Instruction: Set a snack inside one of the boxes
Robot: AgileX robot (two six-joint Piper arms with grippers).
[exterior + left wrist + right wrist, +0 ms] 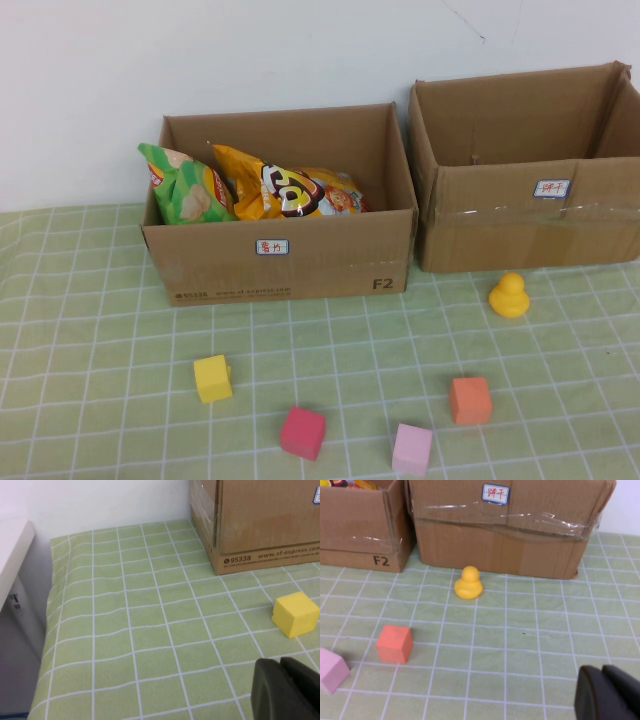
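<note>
Two brown cardboard boxes stand at the back of the table. The left box holds snack bags: a green chip bag and a yellow-orange bag. To its right, the other box shows no contents. Neither arm appears in the high view. My left gripper is shut on nothing, well above the cloth near the yellow cube. Over the cloth in front of the right box, my right gripper is also shut on nothing.
Foam cubes lie on the green checked cloth: yellow, red, pink and orange. A yellow toy duck sits before the right box. A white ledge borders the table's left edge.
</note>
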